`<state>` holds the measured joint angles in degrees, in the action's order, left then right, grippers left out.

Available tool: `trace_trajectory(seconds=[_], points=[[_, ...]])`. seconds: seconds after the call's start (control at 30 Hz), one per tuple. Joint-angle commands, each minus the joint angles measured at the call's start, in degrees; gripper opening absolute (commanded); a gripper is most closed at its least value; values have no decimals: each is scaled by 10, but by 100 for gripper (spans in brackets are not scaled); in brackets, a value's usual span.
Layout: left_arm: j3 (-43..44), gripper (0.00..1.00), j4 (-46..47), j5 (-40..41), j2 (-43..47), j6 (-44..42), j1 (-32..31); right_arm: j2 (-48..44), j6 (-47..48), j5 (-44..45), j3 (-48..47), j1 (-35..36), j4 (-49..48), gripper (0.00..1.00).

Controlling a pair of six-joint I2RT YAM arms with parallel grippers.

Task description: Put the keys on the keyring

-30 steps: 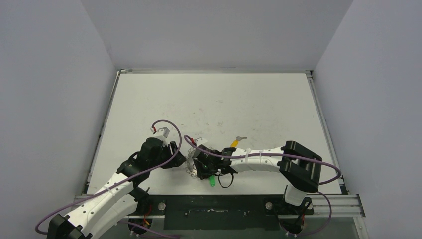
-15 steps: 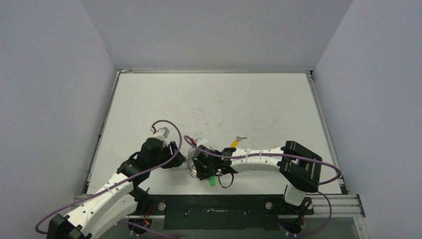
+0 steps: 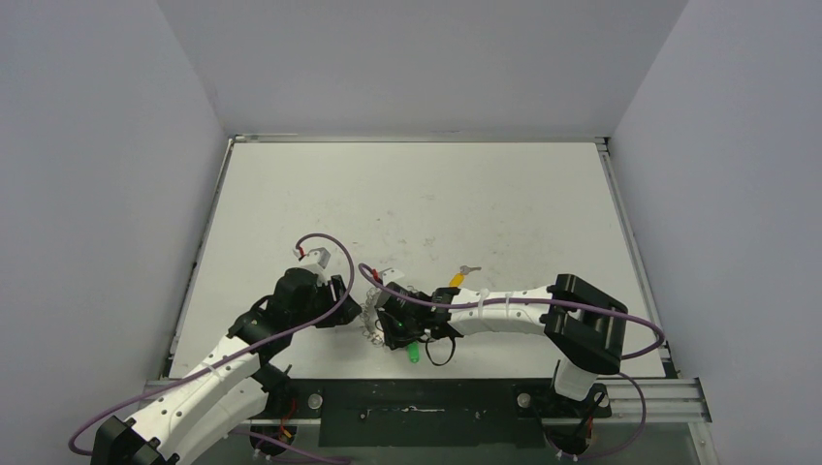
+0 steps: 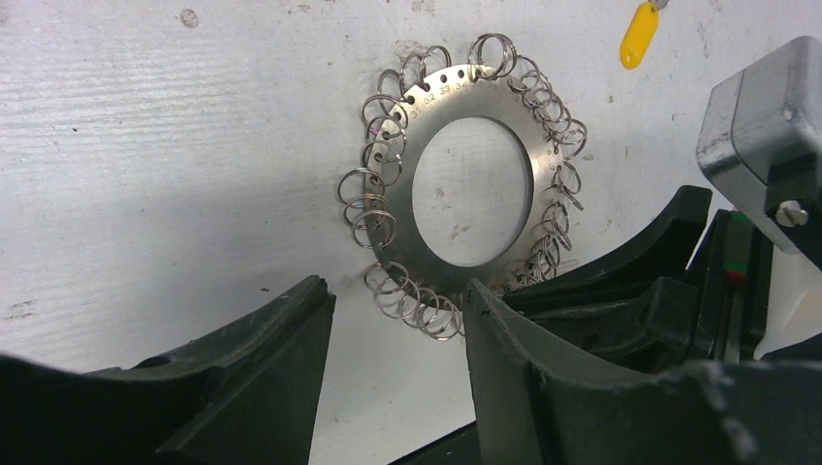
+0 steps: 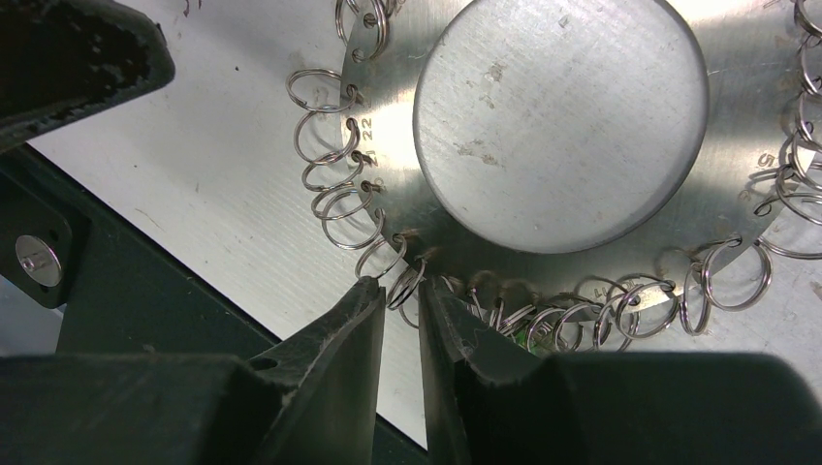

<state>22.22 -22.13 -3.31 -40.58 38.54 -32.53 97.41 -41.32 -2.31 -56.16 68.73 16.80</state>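
**A:** The keyring is seen flat on the table, between both arms. No key is seen threaded yet.

**B:** Agreed. From above, the yellow key is seen lying at the ring's two o'clock, well apart. The green key is spotted at four o'clock, just beside the right gripper.

**A:** Its jaws are nearly closed about a wire loop. Whether the loop is pinched cannot be told.

**B:** The left gripper is held open at the rim. Both threadings are judged outstanding.

Green key mostly hidden beneath right tool.
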Motion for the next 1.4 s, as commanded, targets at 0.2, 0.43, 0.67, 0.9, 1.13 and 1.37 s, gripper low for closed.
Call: trace_trajectory(seconds=[0.2,0.43,0.67,0.9,1.13,1.37], points=[[17,50,7,8,-3,-10,-1,15,-8,2,-8,4,-11,21],[27,50,0,13,0,-17,-2,8,-3,6,-11,4,0,7],[38,50,-5,15,11,-40,-2,-18,64,29,-44,4,54,0],[49,49,25,-19,41,-92,-2,-117,204,80,-60,3,106,0],[19,47,164,-96,77,-158,-4,-309,414,83,36,0,30,0],[-68,45,416,-191,93,-226,-20,-474,525,39,151,-7,-76,0]])
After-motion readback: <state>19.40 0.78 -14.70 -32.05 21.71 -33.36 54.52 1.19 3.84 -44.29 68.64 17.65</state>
